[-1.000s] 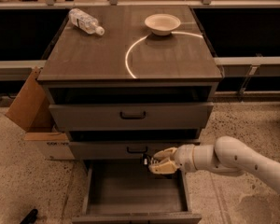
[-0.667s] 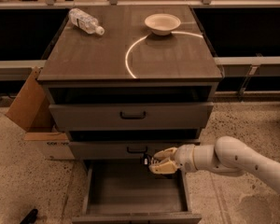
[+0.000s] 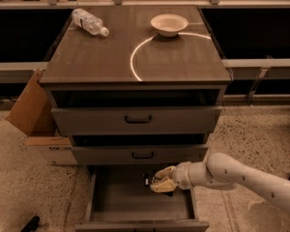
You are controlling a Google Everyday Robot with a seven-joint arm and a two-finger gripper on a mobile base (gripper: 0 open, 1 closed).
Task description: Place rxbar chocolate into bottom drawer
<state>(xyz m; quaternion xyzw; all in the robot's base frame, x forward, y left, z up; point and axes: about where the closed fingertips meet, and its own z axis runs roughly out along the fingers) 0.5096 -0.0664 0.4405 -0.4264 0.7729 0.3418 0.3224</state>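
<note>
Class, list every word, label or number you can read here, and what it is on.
Nothing can be read.
The cardboard box: dark print, blurred.
The rxbar chocolate, held by the hand over the bottom drawer: light print, too small.
The bottle: label unreadable.

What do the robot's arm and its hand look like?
The arm is smooth, rounded and off-white, with a few tiny dark dots and ring-shaped joints near the wrist. No cables show. Its gripper, above the open bottom drawer, is cream-yellow.

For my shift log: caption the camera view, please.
Pincer holds the rxbar chocolate over the open bottom drawer.
</note>
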